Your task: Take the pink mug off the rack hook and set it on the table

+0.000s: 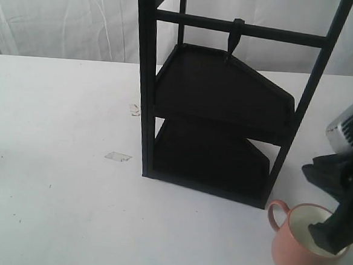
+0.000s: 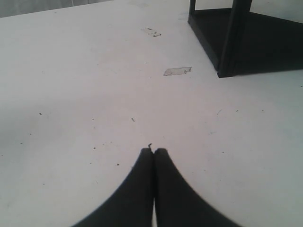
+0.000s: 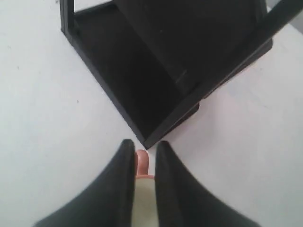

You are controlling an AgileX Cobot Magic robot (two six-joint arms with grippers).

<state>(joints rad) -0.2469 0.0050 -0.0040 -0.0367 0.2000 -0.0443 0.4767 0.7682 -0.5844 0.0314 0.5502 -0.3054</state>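
Observation:
The pink mug (image 1: pixel 297 262) stands upright on the white table (image 1: pixel 63 112) at the front right, just before the black rack (image 1: pixel 143 106), with its handle toward the rack. The rack hook (image 1: pixel 236 35) hangs bare on the upper bar. My right gripper (image 1: pixel 328 235) hangs over the mug's right rim. In the right wrist view its fingers (image 3: pixel 124 165) stand a little apart, and the mug's handle (image 3: pixel 142 163) and off-white inside show in the gap. My left gripper (image 2: pixel 154 150) is shut and empty over bare table.
The rack's two dark shelves (image 1: pixel 227 93) and its front post (image 2: pixel 229 42) stand near my right arm. A small clear tape patch (image 1: pixel 118 157) lies left of the rack, also visible as the patch (image 2: pixel 177 71) in the left wrist view. The table's front edge is close to the mug.

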